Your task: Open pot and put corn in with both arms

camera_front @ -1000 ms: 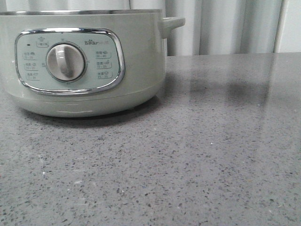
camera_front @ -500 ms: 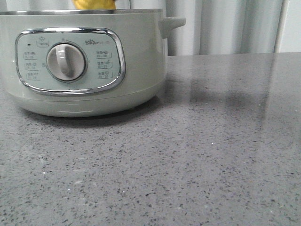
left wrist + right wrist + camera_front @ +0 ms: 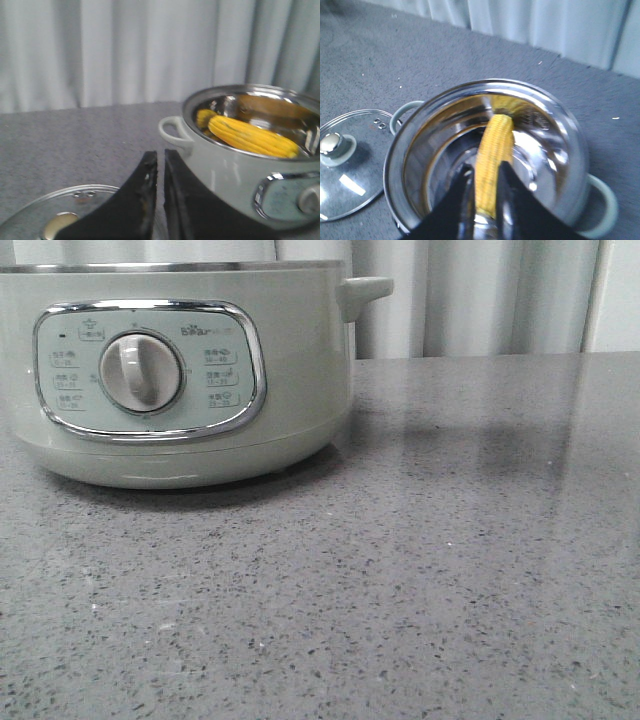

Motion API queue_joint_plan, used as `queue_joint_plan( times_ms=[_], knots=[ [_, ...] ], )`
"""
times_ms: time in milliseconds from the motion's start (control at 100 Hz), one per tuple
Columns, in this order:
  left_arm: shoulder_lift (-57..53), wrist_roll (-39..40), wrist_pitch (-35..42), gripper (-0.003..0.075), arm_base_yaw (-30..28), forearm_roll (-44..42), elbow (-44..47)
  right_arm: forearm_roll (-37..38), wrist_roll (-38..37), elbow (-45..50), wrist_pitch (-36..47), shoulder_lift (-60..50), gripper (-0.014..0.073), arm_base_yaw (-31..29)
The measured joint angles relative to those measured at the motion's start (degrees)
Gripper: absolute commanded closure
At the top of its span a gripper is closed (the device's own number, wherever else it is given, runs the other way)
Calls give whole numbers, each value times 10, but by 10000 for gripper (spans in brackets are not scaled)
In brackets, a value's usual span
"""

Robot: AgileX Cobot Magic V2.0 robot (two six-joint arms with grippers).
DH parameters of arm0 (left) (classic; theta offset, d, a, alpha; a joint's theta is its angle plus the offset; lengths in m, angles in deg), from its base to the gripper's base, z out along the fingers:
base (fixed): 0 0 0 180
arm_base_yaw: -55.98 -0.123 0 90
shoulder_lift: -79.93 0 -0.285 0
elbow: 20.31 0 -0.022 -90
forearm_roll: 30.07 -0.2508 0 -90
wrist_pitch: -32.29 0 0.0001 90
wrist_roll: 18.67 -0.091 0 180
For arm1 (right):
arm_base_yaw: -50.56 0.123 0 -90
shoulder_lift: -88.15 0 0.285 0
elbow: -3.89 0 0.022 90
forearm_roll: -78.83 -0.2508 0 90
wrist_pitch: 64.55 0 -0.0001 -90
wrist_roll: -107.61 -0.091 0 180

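Note:
The pot [image 3: 300, 370], pale grey-green with a chrome-framed panel and grey dial, stands at the left of the front view with its lid off. No gripper and no corn show in that view. In the right wrist view I look down into the pot's steel bowl [image 3: 390, 165]. My right gripper [image 3: 485, 168] has let go of the yellow corn [image 3: 495, 145], whose far end points at the inner wall. In the left wrist view the corn [image 3: 250, 136] shows inside the pot [image 3: 225, 170]. My left gripper [image 3: 161, 155] is shut and empty beside the pot.
The glass lid [image 3: 350, 170] with its metal knob lies flat on the grey speckled counter beside the pot's side handle [image 3: 402, 112]. It also shows under my left gripper [image 3: 30, 220]. Pale curtains hang behind the counter [image 3: 450, 590].
Half a second ago a yellow piece of the corn showed above the pot's rim in the front view. Now it has dropped below the rim and is out of that view.

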Motion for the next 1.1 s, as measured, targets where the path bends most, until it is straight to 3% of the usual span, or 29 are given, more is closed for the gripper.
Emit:
queue_joint_plan(
  times_ms=[230, 410, 530, 690, 1100],
  knots=[
    [0, -44, -13, 738, 45, 70, 27, 44, 0, 213, -2, -241, 644, 0],
    [0, -46, 18, 738, 50, 75, 68, 83, 0, 436, 66, -457, 644, 0],
    [0, -48, 34, 738, 50, 75, 81, 89, -2, 530, 91, -574, 644, 0],
    [0, -49, 37, 738, 50, 75, 82, 91, -16, 570, 76, -647, 644, 0],
    [0, -49, 43, 738, 50, 75, 82, 91, -20, 573, 75, -656, 645, 0]
  ],
)
